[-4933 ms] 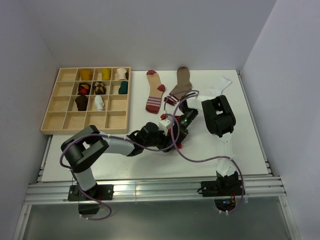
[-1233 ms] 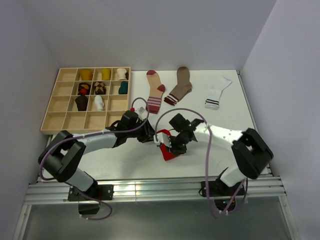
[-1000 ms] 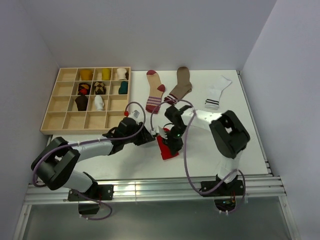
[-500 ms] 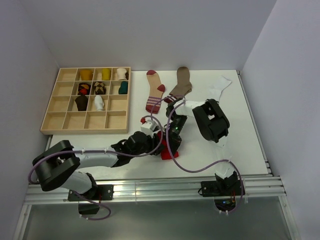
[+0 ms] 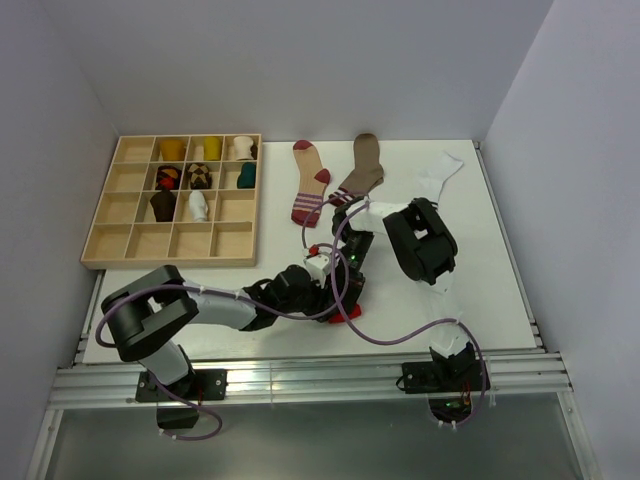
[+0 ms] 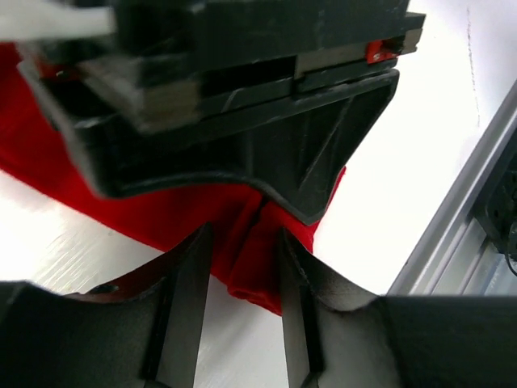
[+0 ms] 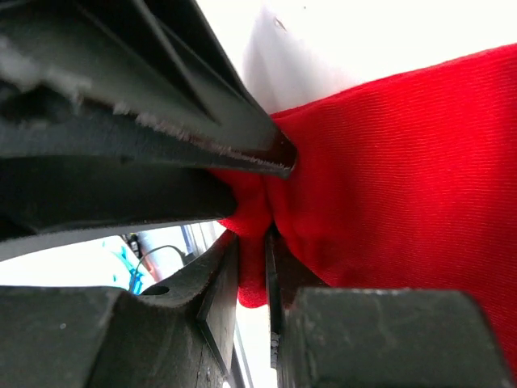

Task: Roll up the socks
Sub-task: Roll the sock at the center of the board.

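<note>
Two robot grippers work on one red sock.
The red sock (image 5: pixel 349 313) lies on the table (image 5: pixel 490 290) at about 6 o'clock, close to the front edge. The left gripper (image 6: pixel 242 311) is open just a little, with a fold of the sock between its fingers. The right gripper (image 7: pixel 252 271) is almost closed, squeezing the sock. A white sock (image 5: pixel 445 165) lies flat at 1 o'clock.

4 loose socks on 1 table (image 5: pixel 500 290): 1 red sock (image 6: pixel 186 214), 1 cream sock (image 5: pixel 310 185) with red heel, 1 brown sock (image 5: pixel 364 160), 1 white sock (image 5: pixel 445 165). 1 tray (image 5: pixel 165 261) of 16 compartments, 4 by 4. 8 rolled socks (image 5: pixel 199 205) inside: 2 yellow, 2 white, 1 teal, 3 dark or patterned. 2 arms: left arm (image 5: pixel 215 300), right arm (image 5: pixel 425 240). 2 purple cables (image 5: pixel 400 335).
</note>
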